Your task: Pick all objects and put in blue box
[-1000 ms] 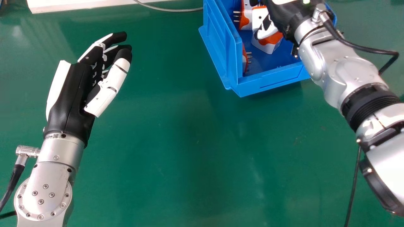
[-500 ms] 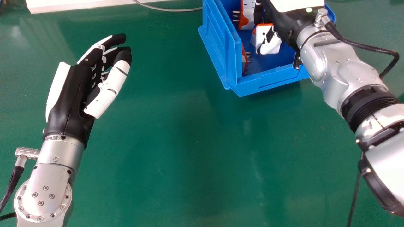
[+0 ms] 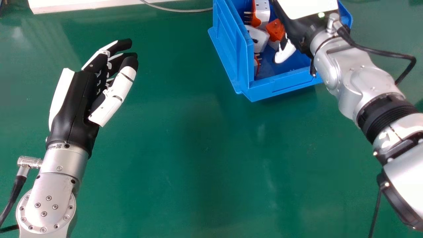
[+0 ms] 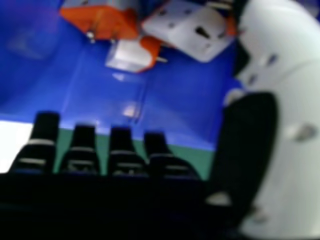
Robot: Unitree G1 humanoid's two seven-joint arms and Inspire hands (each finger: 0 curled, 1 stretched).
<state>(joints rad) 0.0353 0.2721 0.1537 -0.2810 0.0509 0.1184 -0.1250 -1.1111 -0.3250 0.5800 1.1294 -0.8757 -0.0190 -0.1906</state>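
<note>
Four plug adapters lie inside one blue box (image 3: pixel 286 83) on a green bench (image 3: pixel 198 148), with my right hand (image 3: pixel 299 28) above them. Counted from the head view, the four that show are these: one white-and-orange adapter (image 3: pixel 262 12) toward the far end, its pins pointing at the box's left wall; one white adapter (image 3: pixel 258 38) just nearer along that wall; one orange-faced adapter (image 3: pixel 276 29) to the right of it; and one partly hidden adapter (image 3: pixel 256 65) low in the near left corner, its pins pointing right. My arm covers part of the box, so I cannot tell whether more lie beneath it.

The right hand is open and holds nothing. Its fingers (image 4: pixel 120 145) extend straight in the right hand view, the single thumb (image 4: pixel 295 120) standing apart from them, and at least three adapters show beyond, with clear space between them and the fingertips. In the head view the thumb points down into the box, near the orange-faced adapter.

My left hand (image 3: pixel 74 99) is over the bench at the left of the head view, well apart from the box, its fingers relaxed and slightly bent, gripping nothing. At the far edge of the bench are one white panel (image 3: pixel 82 4) and one grey cable (image 3: pixel 178 10), which runs toward the box.
</note>
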